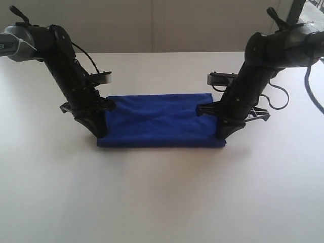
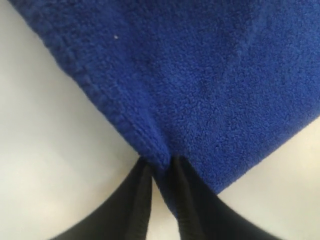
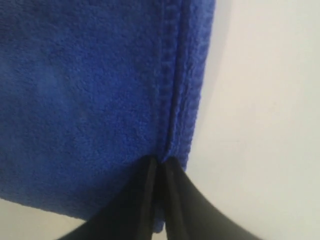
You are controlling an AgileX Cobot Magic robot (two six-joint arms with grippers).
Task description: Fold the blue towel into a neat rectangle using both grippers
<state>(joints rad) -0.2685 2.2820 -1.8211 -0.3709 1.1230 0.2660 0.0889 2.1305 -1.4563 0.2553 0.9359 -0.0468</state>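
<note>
A wide white table [image 1: 162, 202] fills most of the exterior view, matte and evenly lit, with soft shadows just beside the blue towel [image 1: 159, 121]. Beyond the towel's far edge the tabletop ends at a plain pale wall [image 1: 152, 25].

Two thick black arms slant down to the towel from either side – the left arm [image 1: 71, 81] to its left end, the right arm [image 1: 248, 86] to its right end.

The towel lies flat at the middle of the table as a long rectangle, doubled over, with a few shallow creases across its top.

The left gripper [image 2: 159, 165] is at the towel's near left corner. Its jaws stand slightly apart with the stitched edge between their tips; whether they pinch it, I cannot tell.

The right gripper [image 3: 159, 161] is at the towel's near right corner, its jaws almost together – closed on the hem.
</note>
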